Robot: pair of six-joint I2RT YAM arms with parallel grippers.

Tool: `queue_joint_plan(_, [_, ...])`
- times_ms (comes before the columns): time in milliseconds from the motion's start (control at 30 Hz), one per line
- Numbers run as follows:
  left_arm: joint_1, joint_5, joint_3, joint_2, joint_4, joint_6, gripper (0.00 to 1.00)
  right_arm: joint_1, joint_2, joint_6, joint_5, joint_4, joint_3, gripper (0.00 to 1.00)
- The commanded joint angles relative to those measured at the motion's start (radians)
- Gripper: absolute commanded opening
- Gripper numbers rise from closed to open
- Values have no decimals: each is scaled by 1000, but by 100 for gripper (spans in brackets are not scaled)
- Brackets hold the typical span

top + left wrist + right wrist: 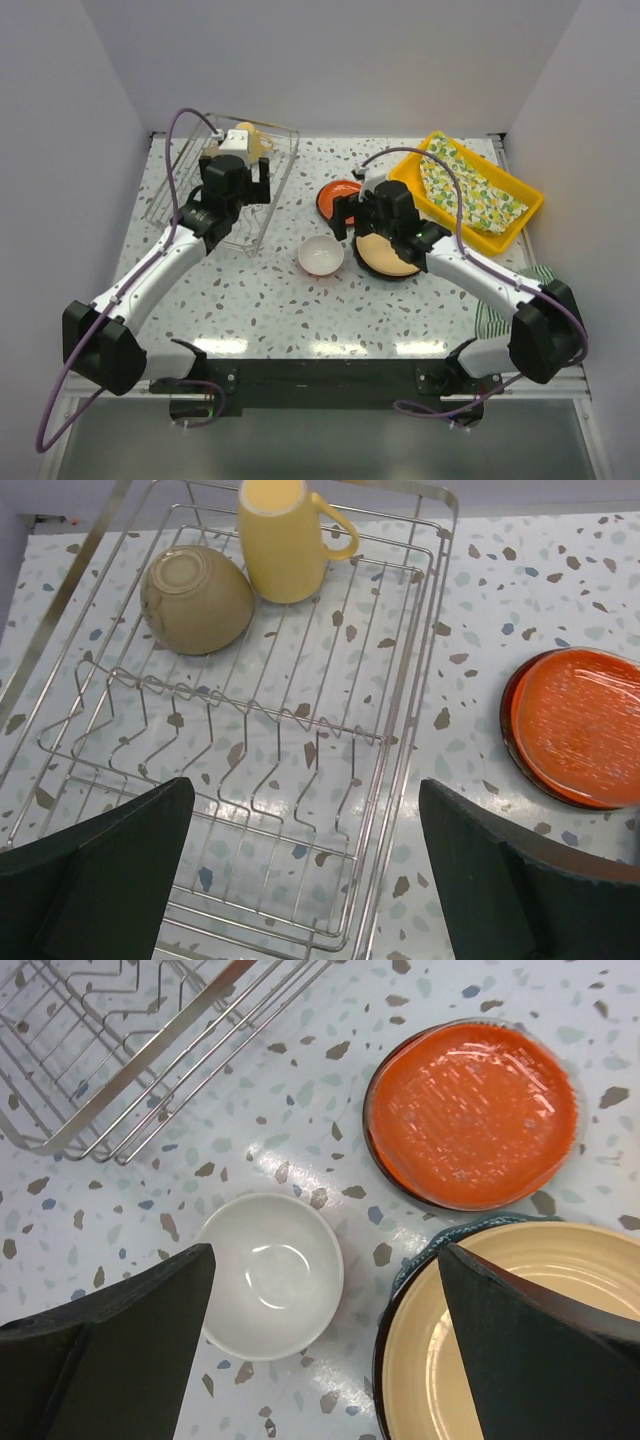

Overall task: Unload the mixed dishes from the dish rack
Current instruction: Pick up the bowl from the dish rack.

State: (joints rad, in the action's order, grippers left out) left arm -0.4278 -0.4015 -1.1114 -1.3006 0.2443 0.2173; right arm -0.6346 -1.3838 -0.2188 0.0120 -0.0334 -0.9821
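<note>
1. Look at the far left of the counter (pixel 260 310) first. The rack (pixel 262 742) stands there. Two dishes are in it, both at its far end.
2. Your left gripper (pixel 300 880) hangs over the near, bare part of the rack. Its fingers are wide apart and hold nothing.
3. The tan bowl (pixel 195 598) sits upside down. It looks hard and smooth, so it may slip. I would pinch it near its base, with one finger on each side.
4. The mug (pixel 285 540) stands just right of that bowl, and its handle sticks out to the side. I cannot tell which end is up. It looks hard and could chip if it bumps the wires. Take it by the handle or the wall, then lift straight up.
5. The thin rack wires and the side rail are in your way. Come down from above so the fingers do not catch.
6. The white bowl (pixel 270 1272) sits on the counter right of the rack, mouth up.
7. The orange plate (pixel 470 1110) lies flat, farther back and a bit to the right.
8. The cream plate (pixel 520 1340) rests on a dark plate (pixel 405 1268), near the bowl and the orange plate. Your right gripper (pixel 325 1350) hovers above this spot. Its fingers are wide apart and empty.
9. The tray (pixel 512 228) with a cloth (pixel 470 190) is at the far right. It is no dish, so leave it alone.
</note>
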Motion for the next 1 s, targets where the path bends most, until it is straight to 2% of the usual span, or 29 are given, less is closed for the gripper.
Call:
queue_joint_plan(0, [50, -46, -102, -64, 12, -76, 100, -2, 84, 41, 108, -101, -38, 98])
queue_joint_plan(200, [116, -100, -226, -224, 43, -208, 100, -2, 164, 18, 126, -166, -10, 99])
queue_joint_plan(333, [144, -175, -298, -353, 29, -388, 100, 0, 218, 24, 135, -187, 25, 98])
queue_joint_plan(533, [164, -175, -318, -460, -118, -665, 100, 0, 279, 79, 140, -258, 26, 98])
queue_joint_plan(700, [190, -157, -366, -554, -183, -821, 100, -2, 313, 113, 143, -336, 5, 98])
queue_joint_plan(967, [227, -115, -479, -686, -181, -917, 98, 0, 339, 111, 146, -446, -20, 98])
